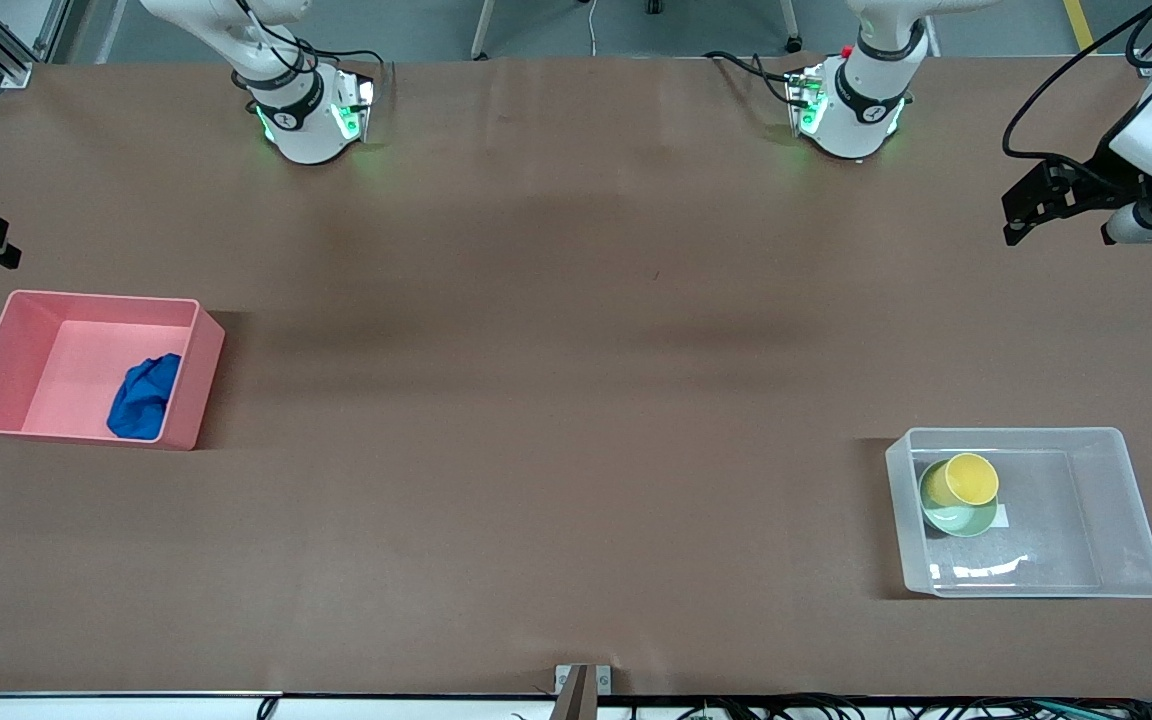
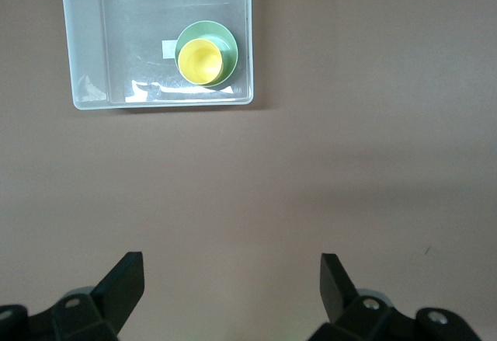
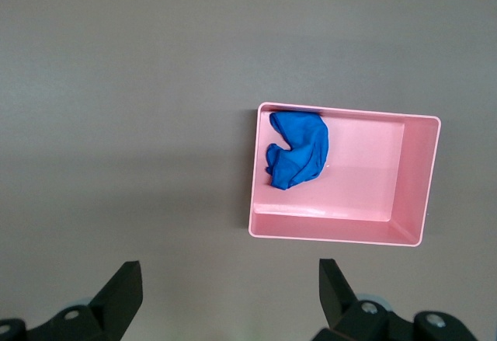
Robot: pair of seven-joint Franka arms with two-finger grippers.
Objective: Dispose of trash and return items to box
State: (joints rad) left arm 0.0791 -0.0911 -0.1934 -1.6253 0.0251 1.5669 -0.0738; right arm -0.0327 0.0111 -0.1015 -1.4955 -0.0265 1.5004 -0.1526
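Yellow cup [image 1: 971, 478] sits mouth-up in green bowl [image 1: 956, 512] inside clear box [image 1: 1116, 500], under neither spread, empty claw: left gripper [image 2: 231, 279], right gripper [image 3: 230, 283].

Pink bin on a brown worktop

A pink bin [image 1: 11, 355] with solid walls sits on the brown worktop [image 1: 556, 400] at the right arm's end, its long sides running across the worktop. A small metal bracket [image 1: 583, 680] is fixed at the worktop's edge nearest the front camera, with dark cables [image 1: 836, 706] strung along below it.
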